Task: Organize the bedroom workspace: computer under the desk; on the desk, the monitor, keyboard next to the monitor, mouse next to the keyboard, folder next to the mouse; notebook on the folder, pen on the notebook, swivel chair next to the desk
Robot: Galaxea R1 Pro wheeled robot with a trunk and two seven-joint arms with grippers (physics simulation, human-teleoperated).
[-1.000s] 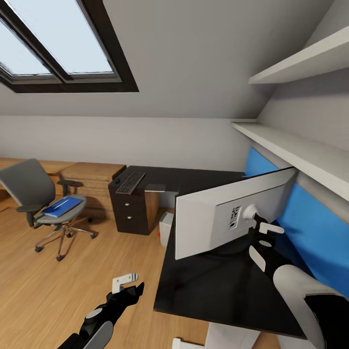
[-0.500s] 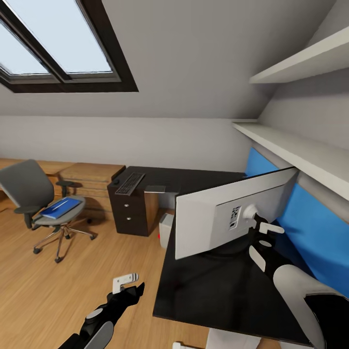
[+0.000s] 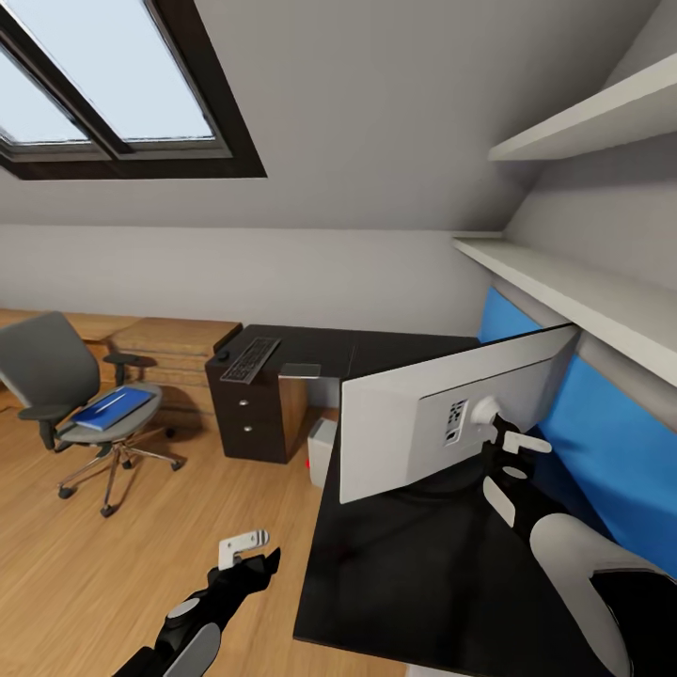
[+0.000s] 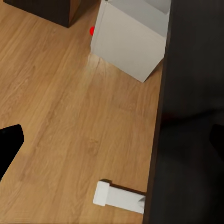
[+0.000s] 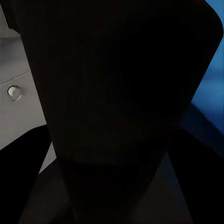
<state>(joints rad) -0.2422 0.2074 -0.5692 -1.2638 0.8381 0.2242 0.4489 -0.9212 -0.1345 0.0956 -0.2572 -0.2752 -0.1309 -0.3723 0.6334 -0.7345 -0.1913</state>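
Two pincers: right pincer grips the monitor stand from behind, fingers half hidden; left pincer spread, empty over wood floor. Monitor's matte grey back stands on glossy black bench. Blue folder lies on swivel chair. View has shifted slightly; monitor moved with it.

The monitor turned its grey back to the head camera, so its screen was hidden, and it covered most of the computer under the desk. The right gripper sat behind the stand; its jaws could not be judged. The swivel chair was cut off at the left edge
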